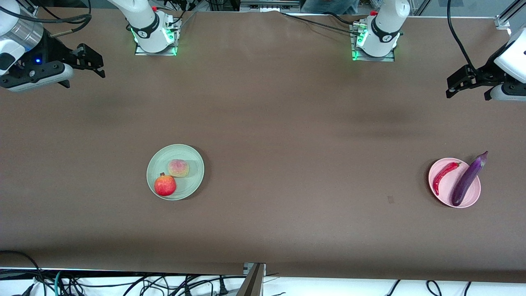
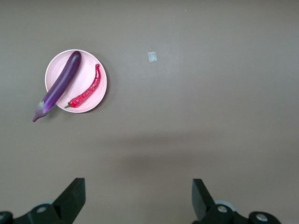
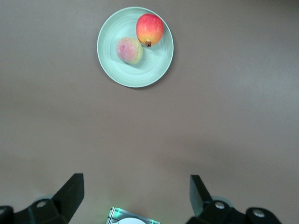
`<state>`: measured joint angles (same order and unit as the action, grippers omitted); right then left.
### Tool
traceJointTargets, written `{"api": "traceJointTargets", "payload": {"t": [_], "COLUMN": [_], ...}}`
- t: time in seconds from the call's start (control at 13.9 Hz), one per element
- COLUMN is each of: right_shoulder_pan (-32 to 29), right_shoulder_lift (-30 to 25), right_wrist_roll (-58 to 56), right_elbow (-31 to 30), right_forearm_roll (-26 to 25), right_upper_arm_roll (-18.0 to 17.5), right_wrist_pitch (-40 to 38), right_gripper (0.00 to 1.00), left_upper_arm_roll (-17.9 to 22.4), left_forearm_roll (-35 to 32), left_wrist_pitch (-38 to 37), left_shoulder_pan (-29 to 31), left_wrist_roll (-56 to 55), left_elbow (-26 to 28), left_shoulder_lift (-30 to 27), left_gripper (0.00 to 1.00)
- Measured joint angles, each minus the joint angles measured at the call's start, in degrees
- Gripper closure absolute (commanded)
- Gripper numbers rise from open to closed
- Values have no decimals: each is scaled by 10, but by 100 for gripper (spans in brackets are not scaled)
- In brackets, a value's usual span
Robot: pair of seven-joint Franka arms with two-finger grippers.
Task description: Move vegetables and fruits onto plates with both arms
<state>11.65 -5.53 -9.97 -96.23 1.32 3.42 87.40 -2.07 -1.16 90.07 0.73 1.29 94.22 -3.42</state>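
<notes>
Brown matte cloth covers the long table, the largest thing in sight. Next in size come the two white arms, both held up and waiting at the table's ends: the right gripper hangs over bare cloth at the right arm's end, its black fingers spread wide with nothing between them, and the left gripper hangs over bare cloth at the left arm's end, its fingers likewise spread wide and empty. The pale green plate lies toward the right arm's end of the table, well apart from the pink plate, which lies toward the left arm's end. On the pink plate rests the purple eggplant, lying slantwise with its stem end jutting out over the rim on the side farther from the front camera. Beside it, on the same plate and not touching it, lies the curved red chili pepper. On the green plate sit the red pomegranate and the yellowish-pink peach, close together, the pomegranate nearer to the front camera. A small pale scrap lies on the cloth near the pink plate.
</notes>
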Motion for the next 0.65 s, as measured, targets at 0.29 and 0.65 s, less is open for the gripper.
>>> {"api": "traceJointTargets", "payload": {"t": [0.29, 0.65], "right_shoulder_pan": [0, 1], "right_shoulder_lift": [8, 23], "right_wrist_roll": [4, 30], "right_elbow": [12, 15], "right_forearm_roll": [-1, -1], "right_upper_arm_roll": [-2, -2], "right_wrist_pitch": [0, 1], "right_gripper": [0, 0], "left_upper_arm_roll": [-1, -4], "left_forearm_roll": [0, 0], "left_wrist_pitch": [0, -4], "left_shoulder_pan": [0, -1], "left_wrist_roll": [0, 0], "left_elbow": [-1, -6], "left_shoulder_lift": [0, 1], "left_gripper": [0, 0]}}
